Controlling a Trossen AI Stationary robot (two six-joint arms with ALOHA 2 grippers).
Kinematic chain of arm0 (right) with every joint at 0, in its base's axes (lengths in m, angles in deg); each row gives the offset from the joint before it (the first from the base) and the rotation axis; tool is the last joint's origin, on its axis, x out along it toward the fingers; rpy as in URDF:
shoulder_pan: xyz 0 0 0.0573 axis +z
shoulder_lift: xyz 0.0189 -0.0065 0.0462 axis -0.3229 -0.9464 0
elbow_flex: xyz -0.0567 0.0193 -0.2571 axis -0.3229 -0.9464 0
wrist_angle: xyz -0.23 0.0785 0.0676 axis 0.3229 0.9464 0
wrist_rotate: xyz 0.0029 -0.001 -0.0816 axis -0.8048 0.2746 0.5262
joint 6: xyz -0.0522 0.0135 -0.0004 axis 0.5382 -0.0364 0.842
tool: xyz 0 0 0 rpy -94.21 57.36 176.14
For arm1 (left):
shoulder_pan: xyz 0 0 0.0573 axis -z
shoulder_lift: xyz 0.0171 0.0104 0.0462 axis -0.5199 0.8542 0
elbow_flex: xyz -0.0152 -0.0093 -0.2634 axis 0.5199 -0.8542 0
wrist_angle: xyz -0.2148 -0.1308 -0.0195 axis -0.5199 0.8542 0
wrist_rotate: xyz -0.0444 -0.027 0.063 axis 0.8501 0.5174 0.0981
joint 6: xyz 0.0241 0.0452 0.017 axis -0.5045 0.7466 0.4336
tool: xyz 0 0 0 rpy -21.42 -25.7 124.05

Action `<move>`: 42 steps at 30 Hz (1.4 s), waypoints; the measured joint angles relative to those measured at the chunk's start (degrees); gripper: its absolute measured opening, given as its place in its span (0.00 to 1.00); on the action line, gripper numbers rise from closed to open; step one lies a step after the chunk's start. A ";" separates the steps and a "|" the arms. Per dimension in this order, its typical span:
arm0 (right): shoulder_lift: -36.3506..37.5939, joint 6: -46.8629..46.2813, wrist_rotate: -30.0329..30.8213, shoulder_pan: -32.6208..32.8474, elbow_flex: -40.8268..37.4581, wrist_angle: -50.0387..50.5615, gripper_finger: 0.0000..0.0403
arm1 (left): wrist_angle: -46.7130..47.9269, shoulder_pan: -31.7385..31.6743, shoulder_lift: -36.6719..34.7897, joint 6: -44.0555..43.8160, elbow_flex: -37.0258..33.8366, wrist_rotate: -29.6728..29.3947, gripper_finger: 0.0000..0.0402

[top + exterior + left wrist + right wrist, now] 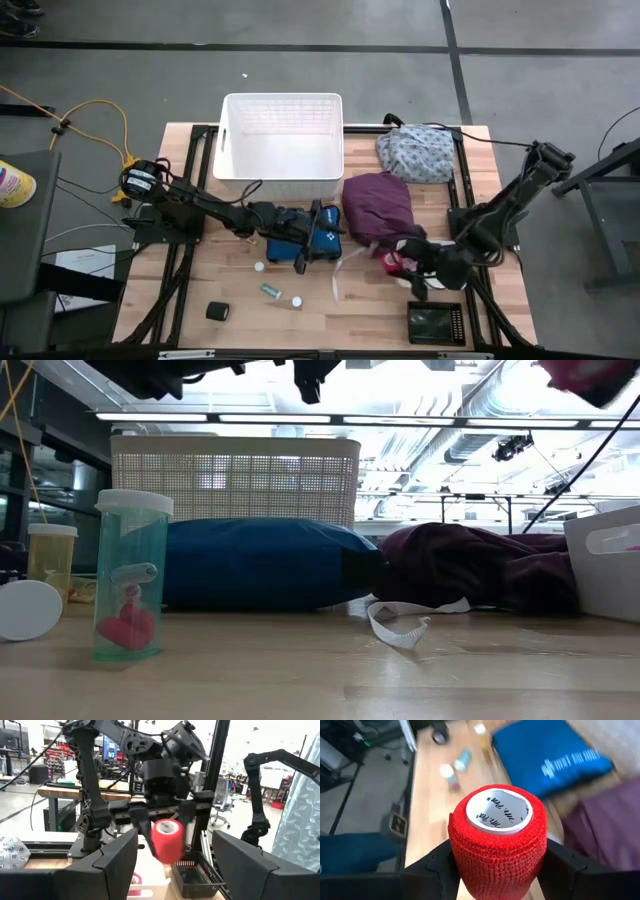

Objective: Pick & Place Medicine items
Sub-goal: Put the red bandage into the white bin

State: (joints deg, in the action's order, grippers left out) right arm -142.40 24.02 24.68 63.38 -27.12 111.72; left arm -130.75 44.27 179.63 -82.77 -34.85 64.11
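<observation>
Red bandage roll (497, 837) sat between right gripper (418, 280) fingers, blue zip pouch (318, 234) ahead, black mesh tray (435, 322) beside, left gripper (308, 257) over pouch.

One red bandage roll (497, 840), one black roll (217, 311), two greenish vials (271, 291), two white caps (258, 267).

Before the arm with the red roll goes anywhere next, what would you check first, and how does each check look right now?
1. Grip on the roll: ok. The right gripper is shut on the red bandage roll, a finger on each side.
2. Roll lifted off the table: ok; the left wrist view shows it hanging in the air.
3. Other arm out of the way: cannot tell. The left gripper hovers open over the blue pouch, near the middle.
4. White basket free to take things: ok, it looks empty.
5. Items left on the wood: not ok; a black roll and vials wait.
</observation>
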 joint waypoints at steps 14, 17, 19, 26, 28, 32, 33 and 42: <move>-0.20 -39.67 -15.97 10.13 -0.02 26.47 0.50 | 1.25 0.11 0.02 0.00 0.00 0.00 0.61; -1.33 -44.38 -18.43 11.96 -0.02 27.93 0.50 | 1.25 0.09 0.02 0.00 0.00 0.00 0.61; -2.48 -46.91 -19.55 12.87 -0.02 29.39 0.50 | 1.25 0.09 0.02 0.00 0.00 0.00 0.61; -6.88 -48.63 -19.82 14.00 -0.01 31.42 0.50 | 1.27 0.09 0.02 0.00 0.00 0.02 0.61; -8.03 -48.63 -19.89 13.98 -0.02 31.51 0.50 | 1.27 0.09 0.02 0.00 0.00 0.02 0.61; -10.76 -48.68 -23.56 13.96 -0.02 32.91 0.50 | 1.28 0.09 0.02 0.00 0.00 0.02 0.61; -11.52 -48.69 -24.60 13.96 -0.02 33.38 0.50 | 1.29 0.09 0.02 0.00 0.00 0.02 0.61; -14.82 -48.76 -26.87 13.96 -0.02 34.69 0.50 | 1.29 0.09 0.02 0.02 0.00 0.02 0.61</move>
State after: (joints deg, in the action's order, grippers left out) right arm -157.22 -24.75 -2.19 77.34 -27.14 146.40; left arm -129.46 44.37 179.65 -82.76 -34.85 64.14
